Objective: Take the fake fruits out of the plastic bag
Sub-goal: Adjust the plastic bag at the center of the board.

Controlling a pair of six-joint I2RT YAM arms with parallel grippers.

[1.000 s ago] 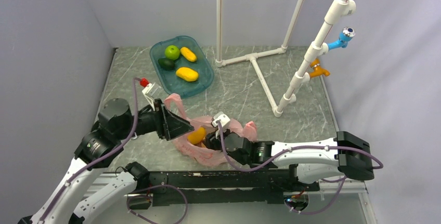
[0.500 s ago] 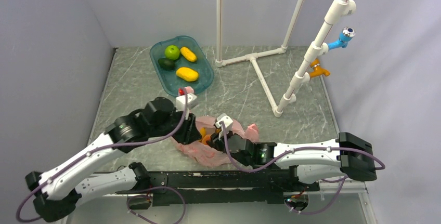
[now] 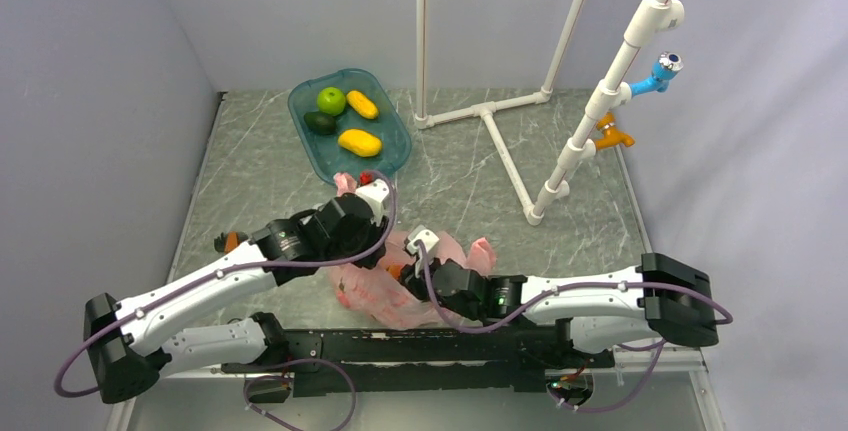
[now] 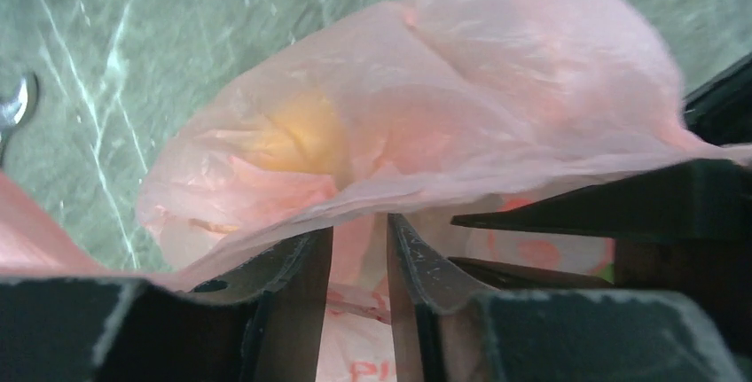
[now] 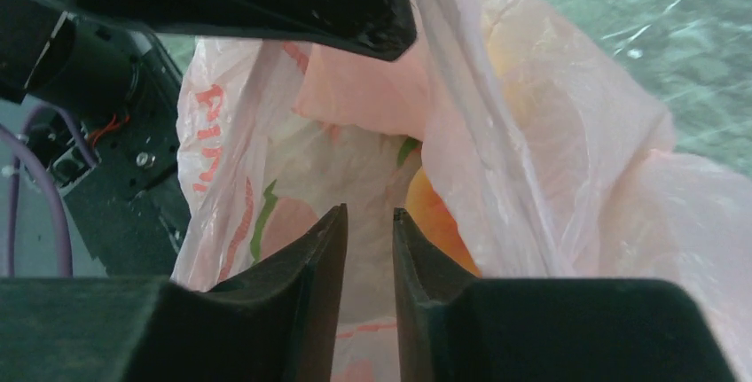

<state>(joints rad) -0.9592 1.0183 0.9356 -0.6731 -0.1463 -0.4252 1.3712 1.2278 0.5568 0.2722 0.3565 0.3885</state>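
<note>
bag: pink crinkly plastic bag [image 3: 372, 298] sits crumpled on the grey marbled desk [image 3: 470, 176], near the front edge, with both arms bunched over it
writing: red letters printed on the film, looks like "PIN" [image 5: 209, 125] running sideways, rest lost in the folds; green and orange printed blobs next to it, no brand I can make out
fruit in bag: an orange fruit [image 5: 441, 220] is inside the open mouth, just right of the right fingers; from the left wrist view there's a yellow glow [image 4: 300, 134] through the film, can't say which fruit
left gripper [image 4: 359, 222]: jaws pulled in to a thin slit, pink film draped over the tips and showing in the slit; honestly can't tell if it's pinched
right gripper [image 5: 368, 215]: same deal, narrow slit, tips at the bag mouth, can't tell if it has any film
tray: teal tray [image 3: 392, 154] at the back left, well apart from the bag, holds a green apple [image 3: 331, 101], a dark avocado [image 3: 320, 122] and two yellow fruits [image 3: 360, 142]
</note>
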